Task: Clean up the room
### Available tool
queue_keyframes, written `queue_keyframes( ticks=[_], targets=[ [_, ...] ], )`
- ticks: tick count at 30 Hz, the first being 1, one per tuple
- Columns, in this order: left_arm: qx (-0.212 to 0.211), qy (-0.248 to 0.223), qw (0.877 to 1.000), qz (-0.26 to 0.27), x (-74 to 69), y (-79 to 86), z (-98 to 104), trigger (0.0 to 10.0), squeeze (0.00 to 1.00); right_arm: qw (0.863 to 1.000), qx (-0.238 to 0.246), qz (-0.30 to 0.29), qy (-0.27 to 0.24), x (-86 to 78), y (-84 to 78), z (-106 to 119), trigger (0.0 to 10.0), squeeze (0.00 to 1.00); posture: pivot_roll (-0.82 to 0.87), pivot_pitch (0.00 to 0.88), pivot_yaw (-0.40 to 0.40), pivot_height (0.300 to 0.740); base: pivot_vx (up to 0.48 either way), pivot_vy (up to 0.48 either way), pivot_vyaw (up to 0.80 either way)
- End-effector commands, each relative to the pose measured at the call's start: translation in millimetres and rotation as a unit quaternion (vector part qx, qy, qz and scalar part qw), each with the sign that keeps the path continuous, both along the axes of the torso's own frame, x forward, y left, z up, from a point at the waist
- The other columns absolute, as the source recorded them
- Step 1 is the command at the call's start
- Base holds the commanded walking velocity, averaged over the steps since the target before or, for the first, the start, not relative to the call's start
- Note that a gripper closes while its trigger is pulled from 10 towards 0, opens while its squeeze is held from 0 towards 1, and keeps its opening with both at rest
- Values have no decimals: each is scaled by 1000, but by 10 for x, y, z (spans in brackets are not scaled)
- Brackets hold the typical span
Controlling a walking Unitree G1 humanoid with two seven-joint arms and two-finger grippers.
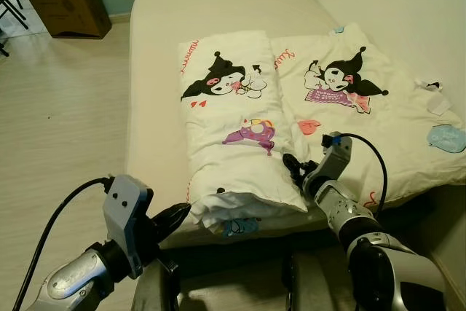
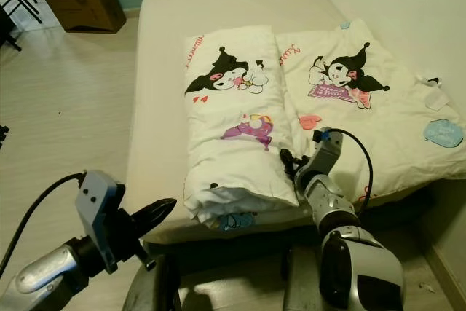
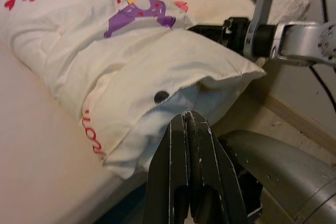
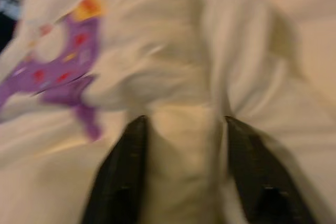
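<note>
The right pincer [image 1: 293,166], fingers spread, presses into the blanket's [image 1: 233,136] folded edge on the bed [image 1: 156,49], likely to grip it; the left pincer [image 1: 175,218], closed, waits near its corner.

The folded quilt [image 1: 233,129] carries red cursive lettering along its edges: one strip by the far left corner of the fold, one near the middle seam, one at the near corner. None of it is sharp enough to read. No other label, brand or number can be made out.
</note>
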State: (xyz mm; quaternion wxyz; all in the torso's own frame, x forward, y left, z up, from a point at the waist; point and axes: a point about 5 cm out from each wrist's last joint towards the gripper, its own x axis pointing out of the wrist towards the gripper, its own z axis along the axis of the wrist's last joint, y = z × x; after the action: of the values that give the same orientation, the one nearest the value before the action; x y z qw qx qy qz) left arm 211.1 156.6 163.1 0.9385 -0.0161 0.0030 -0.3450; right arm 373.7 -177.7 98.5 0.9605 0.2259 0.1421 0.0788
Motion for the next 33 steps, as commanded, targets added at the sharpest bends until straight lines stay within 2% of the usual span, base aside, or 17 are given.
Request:
queue_keyframes(
  ticks=[1, 9, 14, 16, 19, 22, 23, 24, 25, 26, 27, 28, 29, 30, 32, 33],
  targets=[
    [4, 12, 1000, 3, -26, 33, -26, 10000, 0, 1000, 5, 23, 11, -16, 85, -43, 0, 0, 119, 228, 58, 553, 0, 0, 0],
    [4, 14, 1000, 7, -20, 52, -14, 10000, 0, 1000, 2, 23, 13, -16, 90, -45, 0, 0, 121, 230, 57, 553, 0, 0, 0],
    [10, 4, 1000, 21, 14, 150, 40, 10000, 0, 1000, 0, 16, 12, -10, 65, -35, 0, 0, 118, 228, 54, 553, 0, 0, 0],
    [2, -15, 999, 47, 89, 239, 130, 10000, 0, 999, 4, 39, 0, 23, 191, 18, 0, 0, 111, 226, 49, 553, 0, 0, 0],
    [-3, -24, 998, 59, 122, 280, 176, 10000, 0, 999, 4, 50, -4, 34, 249, 39, 0, 0, 111, 226, 49, 553, 0, 0, 0],
    [-15, -47, 996, 77, 189, 371, 317, 10000, 0, 993, 10, 114, -30, 66, 579, 135, 0, 0, 101, 224, 42, 553, 0, 0, 0],
    [-15, -47, 996, 77, 189, 371, 317, 10000, 0, 993, 10, 114, -30, 66, 579, 135, 0, 0, 101, 224, 42, 553, 0, 0, 0],
    [-19, -54, 995, 79, 199, 386, 361, 10000, 0, 988, 14, 150, -44, 66, 762, 183, 0, 0, 95, 221, 33, 553, 0, 0, 0],
    [-19, -54, 995, 79, 199, 386, 361, 10000, 0, 988, 14, 150, -44, 66, 762, 183, 0, 0, 95, 221, 33, 553, 0, 0, 0],
    [-26, -61, 995, 80, 205, 389, 408, 10000, 0, 979, 16, 194, -60, 46, 977, 228, 0, 0, 95, 221, 27, 553, 0, 0, 0],
    [-26, -61, 995, 80, 205, 389, 408, 10000, 0, 979, 16, 194, -60, 46, 977, 228, 0, 0, 95, 221, 27, 553, 0, 0, 0],
    [-36, -69, 994, 80, 211, 374, 450, 10000, 0, 966, 13, 248, -76, -7, 1231, 258, 0, 0, 93, 221, 21, 553, 0, 0, 0],
    [-42, -73, 993, 81, 214, 362, 478, 10000, 0, 955, 11, 284, -87, -53, 1398, 278, 0, 0, 93, 221, 21, 553, 0, 0, 0],
    [-42, -73, 993, 81, 214, 362, 478, 10000, 0, 955, 11, 284, -87, -53, 1398, 278, 0, 0, 93, 221, 21, 553, 0, 0, 0],
    [-48, -81, 992, 88, 233, 340, 501, 10000, 0, 934, -2, 342, -100, -166, 1671, 267, 0, 0, 93, 221, 19, 553, 0, 0, 0],
    [-50, -83, 991, 93, 243, 340, 504, 10000, 0, 929, -7, 357, -102, -208, 1751, 250, 0, 0, 93, 221, 19, 553, 0, 0, 0]
  ],
)
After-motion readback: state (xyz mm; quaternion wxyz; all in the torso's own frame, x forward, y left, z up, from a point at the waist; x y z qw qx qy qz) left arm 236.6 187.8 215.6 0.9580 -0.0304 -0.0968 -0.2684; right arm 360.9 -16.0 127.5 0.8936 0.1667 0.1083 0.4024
